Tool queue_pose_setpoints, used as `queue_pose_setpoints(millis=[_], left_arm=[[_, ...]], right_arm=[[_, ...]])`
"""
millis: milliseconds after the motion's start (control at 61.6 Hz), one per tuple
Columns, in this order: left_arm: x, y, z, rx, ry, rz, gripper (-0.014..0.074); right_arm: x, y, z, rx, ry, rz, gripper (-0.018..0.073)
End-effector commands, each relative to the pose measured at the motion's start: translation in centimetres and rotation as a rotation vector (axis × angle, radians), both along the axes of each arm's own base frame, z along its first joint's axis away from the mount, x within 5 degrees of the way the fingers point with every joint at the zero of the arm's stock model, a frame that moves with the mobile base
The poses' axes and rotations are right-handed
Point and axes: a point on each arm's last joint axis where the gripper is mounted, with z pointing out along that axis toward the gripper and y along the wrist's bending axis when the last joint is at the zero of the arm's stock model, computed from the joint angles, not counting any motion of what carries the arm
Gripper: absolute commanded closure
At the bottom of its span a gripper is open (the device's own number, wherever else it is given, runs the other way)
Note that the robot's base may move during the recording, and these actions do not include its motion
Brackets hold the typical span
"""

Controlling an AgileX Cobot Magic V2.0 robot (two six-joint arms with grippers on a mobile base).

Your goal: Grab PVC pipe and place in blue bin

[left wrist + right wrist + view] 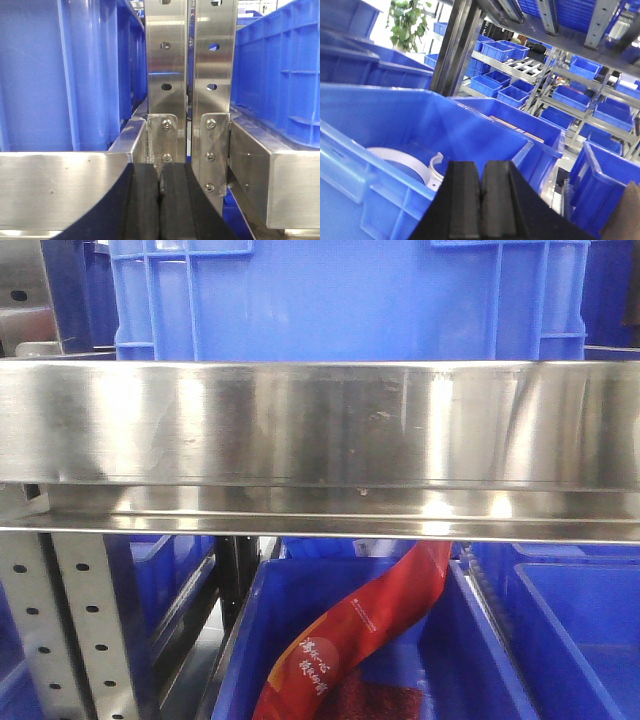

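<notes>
Shelving racks crowded with blue bins. White PVC pipe [402, 162] lying inside blue bin [385, 210], just left of right gripper [481, 200], jaws pressed together, empty. Left gripper [160, 205] likewise closed.

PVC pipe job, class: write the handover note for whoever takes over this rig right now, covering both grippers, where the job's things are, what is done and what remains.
Left gripper: shut, empty, facing the steel shelf uprights.
Right gripper: shut, empty, above the near rim of a blue bin.
White PVC pipe fittings lie inside that bin.
Front view shows a steel shelf rail and a red packet in a lower bin.
Done: nothing is gripped.
Left: open the right gripper, grab a pipe, place it in the target bin.
</notes>
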Motion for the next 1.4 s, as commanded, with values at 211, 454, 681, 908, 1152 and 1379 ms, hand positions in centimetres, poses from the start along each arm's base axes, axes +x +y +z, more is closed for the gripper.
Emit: queue_pose_setpoints(millis=[211,454,681,908,1152,1379], left_arm=[[0.0,0.0,0.2,-0.012,-0.023,0.005,0.0707],[0.0,0.0,0.2,-0.012,-0.023,0.005,0.0707],[0.0,0.0,0.2,-0.012,-0.023,0.005,0.0707],[0.0,0.0,0.2,-0.012,-0.023,0.005,0.0707],[0.0,0.0,0.2,-0.012,-0.023,0.005,0.0707],[0.0,0.0,0.2,-0.012,-0.023,0.005,0.0707]], right_arm=[[-2.6,-1.0,-0.7,0.045,-0.131,-0.041,0.0722],[-4.4,-1.8,-4.6,0.090,-0.184,-0.072,0.0722],[-5.6,-2.5,-8.0,0.086,-0.184,-0.124,0.0722],[-6.8,-3.2,-9.8,0.082,-0.208,-0.209,0.0722],[-7.9,-3.6,-11.7,0.081,-0.232,-0.260,0.0722],[-8.9,-3.7,-12.9,0.089,-0.272,-0.260,0.0722]])
